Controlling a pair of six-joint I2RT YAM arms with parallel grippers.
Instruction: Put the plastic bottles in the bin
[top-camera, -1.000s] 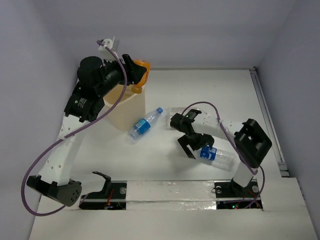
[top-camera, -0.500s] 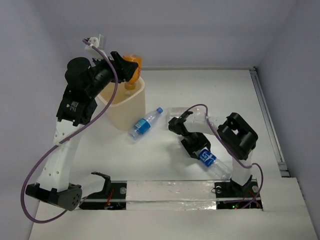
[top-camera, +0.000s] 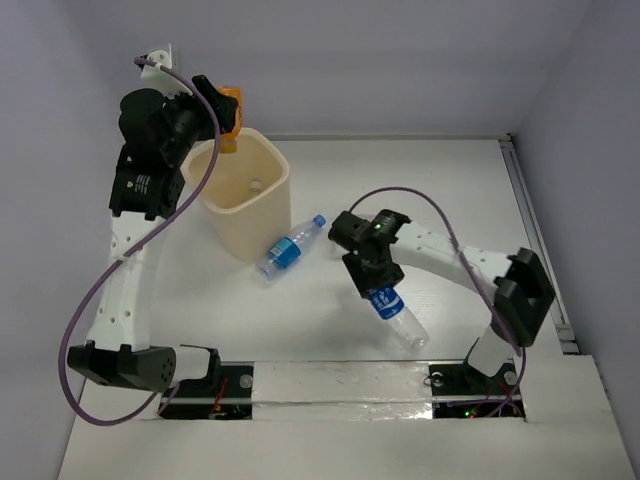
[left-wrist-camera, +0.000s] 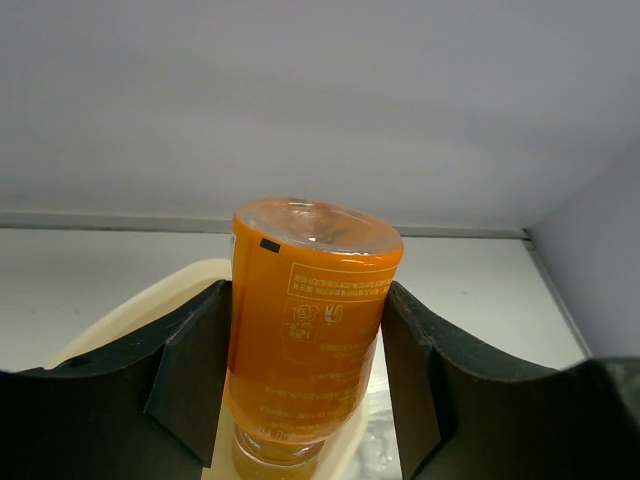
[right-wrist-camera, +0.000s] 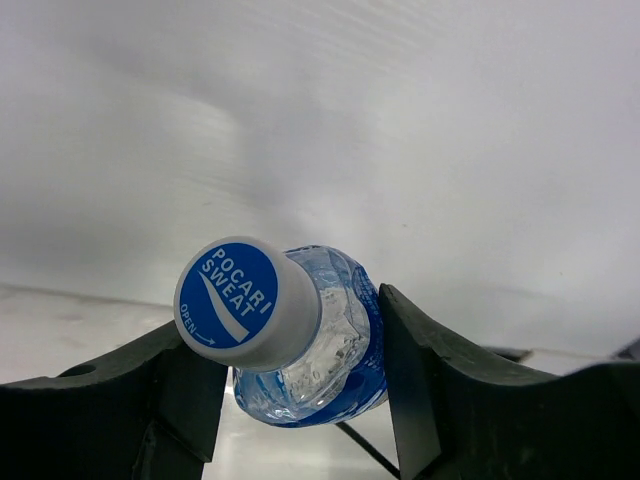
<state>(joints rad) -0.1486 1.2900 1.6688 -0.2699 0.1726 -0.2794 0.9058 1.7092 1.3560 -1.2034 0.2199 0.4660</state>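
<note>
The orange bottle was held between the closed-in fingers of the left gripper above the far-left rim of the bin, in which only one small pale thing, too small to tell, was seen. A blue-labelled bottle was clamped near its cap by the right gripper, right of the bin, and another bottle lay on the table between. These were judged light, thin-walled and slippery, best gripped across the body.
</note>
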